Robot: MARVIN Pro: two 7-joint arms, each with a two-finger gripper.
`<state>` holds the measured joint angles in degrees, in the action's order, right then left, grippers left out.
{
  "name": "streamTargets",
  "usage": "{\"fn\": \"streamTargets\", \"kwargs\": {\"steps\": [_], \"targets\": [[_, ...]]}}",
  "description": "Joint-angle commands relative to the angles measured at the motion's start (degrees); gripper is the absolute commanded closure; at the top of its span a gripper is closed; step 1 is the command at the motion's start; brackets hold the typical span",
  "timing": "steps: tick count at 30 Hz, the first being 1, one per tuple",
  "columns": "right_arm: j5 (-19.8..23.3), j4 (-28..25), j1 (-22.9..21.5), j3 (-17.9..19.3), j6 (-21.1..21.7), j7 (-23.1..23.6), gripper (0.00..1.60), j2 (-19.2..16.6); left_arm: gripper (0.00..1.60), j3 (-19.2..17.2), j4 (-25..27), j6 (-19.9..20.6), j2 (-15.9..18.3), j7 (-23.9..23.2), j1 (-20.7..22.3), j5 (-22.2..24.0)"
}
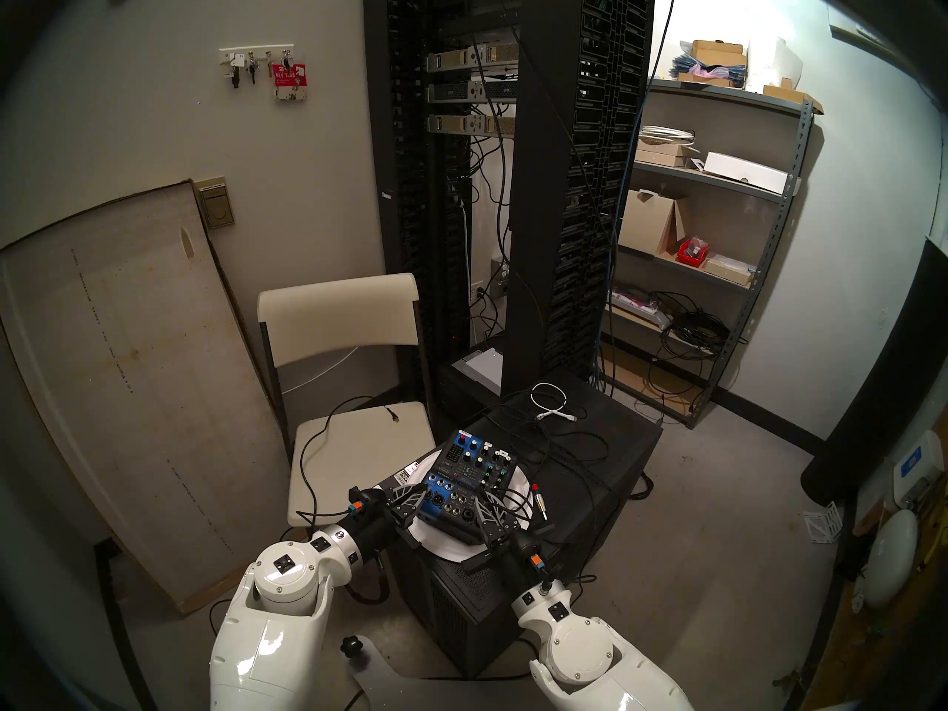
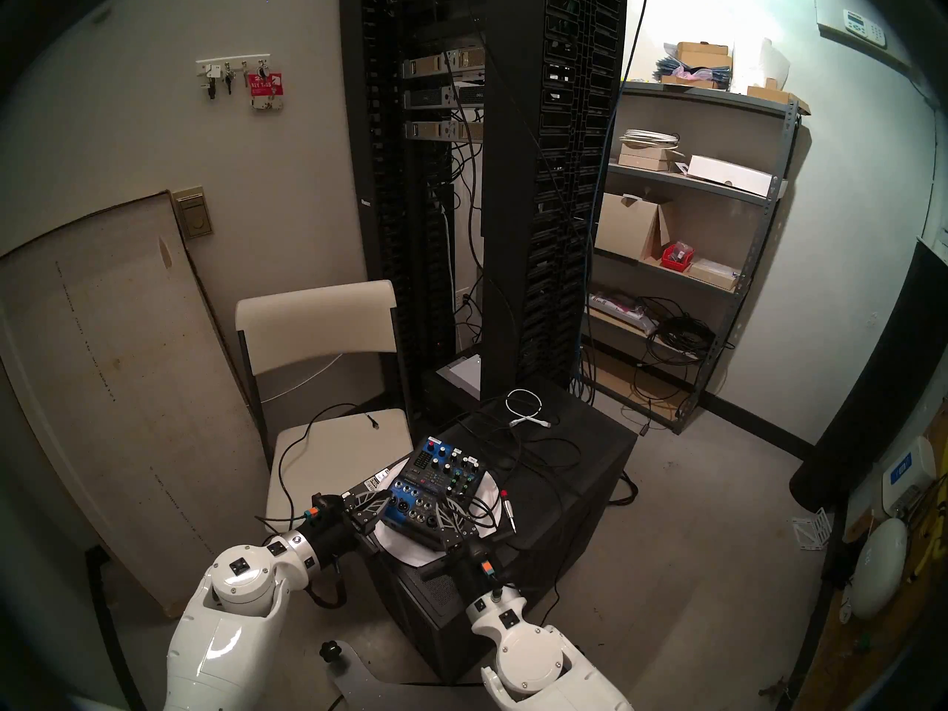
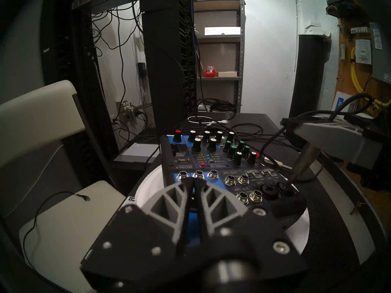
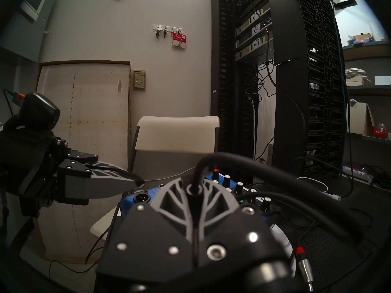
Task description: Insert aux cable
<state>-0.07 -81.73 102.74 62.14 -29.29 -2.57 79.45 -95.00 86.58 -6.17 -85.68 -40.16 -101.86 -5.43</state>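
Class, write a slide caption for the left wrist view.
Right hand presses the aux cable plug into the mixer; left hand shut.

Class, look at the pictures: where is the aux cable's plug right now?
In the left wrist view, the aux cable's plug is at right, held by the right gripper, its tip in a socket at the mixer's near right corner.

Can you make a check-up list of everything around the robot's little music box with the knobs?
Surface: black cabinet, with a white disc on top and the mixer on the disc.
Job's things: aux cable plug tilted, tip at a mixer socket, not fully in.
Clutter: red-banded plug lying right of the mixer.
Grippers: left gripper shut, empty, at the mixer's near edge; right gripper shut on the aux cable.
Cables: white cable coiled behind.
Surroundings: chair, server rack, shelves.
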Motion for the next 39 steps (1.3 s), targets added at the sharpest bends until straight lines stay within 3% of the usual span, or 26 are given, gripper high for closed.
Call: {"fn": "streamTargets", "kwargs": {"steps": [1,39], "targets": [[-0.22,-0.49,0.1,-0.21,0.05,0.02,1.6,0.07,1.07,0.33,-1.34,-1.11,-0.17,0.46,2.53,-0.24],[-0.95,0.63,0.51,-0.05,0.68,-0.14,1.6,0.0,1.11,1.53,-4.15,-0.09,1.1,2.49,3.41,-2.72]]}}
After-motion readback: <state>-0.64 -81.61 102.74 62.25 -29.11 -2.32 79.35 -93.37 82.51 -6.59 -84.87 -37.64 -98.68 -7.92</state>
